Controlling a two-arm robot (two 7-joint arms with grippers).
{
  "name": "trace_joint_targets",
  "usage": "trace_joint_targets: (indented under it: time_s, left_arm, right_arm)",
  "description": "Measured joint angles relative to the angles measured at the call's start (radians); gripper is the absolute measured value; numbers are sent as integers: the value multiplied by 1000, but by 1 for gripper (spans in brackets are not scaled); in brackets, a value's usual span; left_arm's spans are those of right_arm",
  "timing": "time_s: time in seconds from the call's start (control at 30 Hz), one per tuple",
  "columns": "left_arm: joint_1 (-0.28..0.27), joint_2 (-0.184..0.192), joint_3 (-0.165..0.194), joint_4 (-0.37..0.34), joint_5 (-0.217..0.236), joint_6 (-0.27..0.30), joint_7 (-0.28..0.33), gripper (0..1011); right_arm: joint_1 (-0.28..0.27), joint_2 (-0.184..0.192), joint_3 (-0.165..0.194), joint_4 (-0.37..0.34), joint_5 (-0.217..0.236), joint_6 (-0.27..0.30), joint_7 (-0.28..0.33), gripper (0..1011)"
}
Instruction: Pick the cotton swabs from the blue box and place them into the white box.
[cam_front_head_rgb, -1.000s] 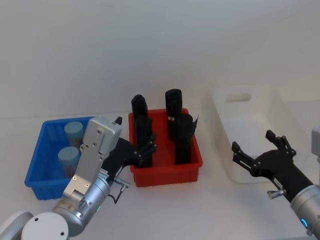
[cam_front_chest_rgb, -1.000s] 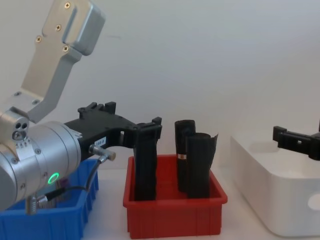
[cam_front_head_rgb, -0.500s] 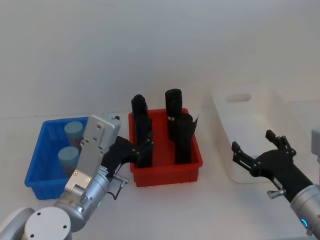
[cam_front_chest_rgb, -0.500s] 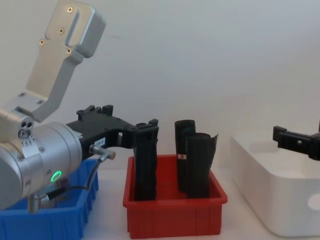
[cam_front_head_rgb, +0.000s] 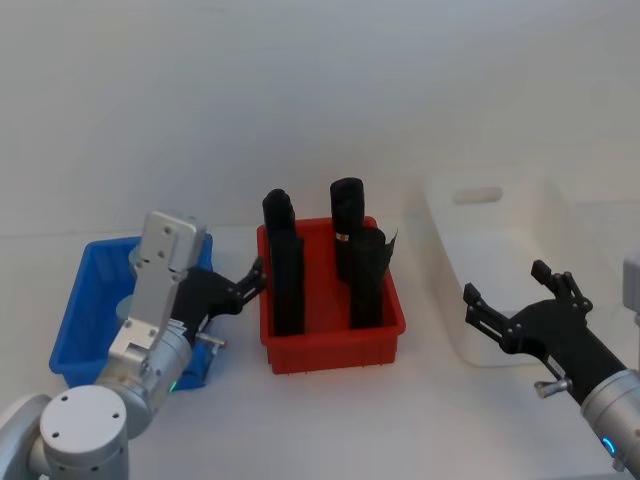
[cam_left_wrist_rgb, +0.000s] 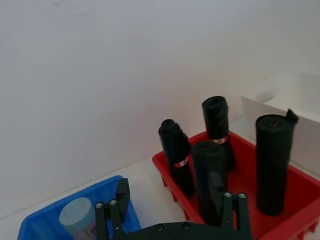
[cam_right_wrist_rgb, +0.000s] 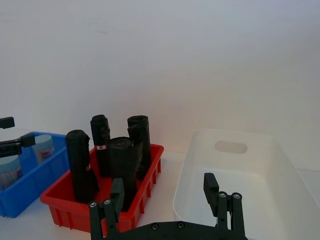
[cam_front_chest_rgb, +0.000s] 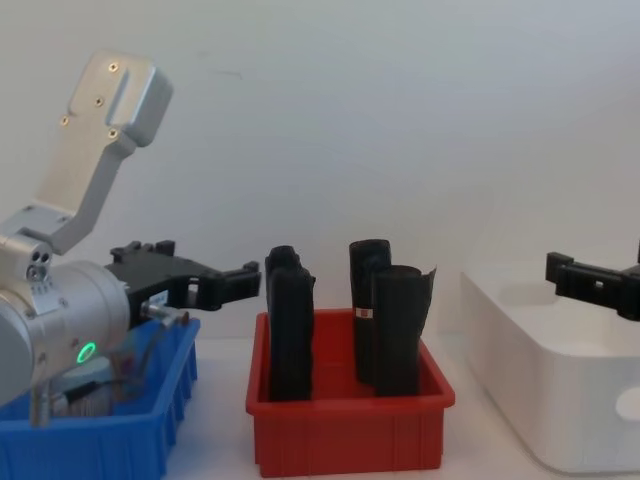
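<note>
Left gripper (cam_front_head_rgb: 248, 285), wide open and empty at blue box (cam_front_head_rgb: 72, 330) rim (right gripper (cam_front_head_rgb: 505, 285) likewise, parked by white box (cam_front_head_rgb: 447, 250)): best centred over one cotton swabs (cam_left_wrist_rgb: 76, 216) tub, lowered straight, closed below lid.

A white table (cam_front_head_rgb: 410, 425) carrying three open bins in a row.
The red bin (cam_front_head_rgb: 335, 345) stands in the middle; the blue box (cam_front_head_rgb: 80, 300) sits just beside it on its left, and the white box (cam_front_head_rgb: 500, 250) sits near it on its right, across a wider strip of bare tabletop.
</note>
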Motion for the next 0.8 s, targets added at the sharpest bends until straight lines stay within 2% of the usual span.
trace_joint_targets:
  time_s: [0.47, 0.8]
  left_arm:
    - [-45, 11, -73, 131, -62, 51, 51, 1004]
    - [-50, 23, -105, 177, -92, 89, 62, 1004]
  right_arm:
    - [0, 0, 0, 0, 0, 0, 0, 1002]
    - [0, 0, 0, 0, 0, 0, 0, 1002]
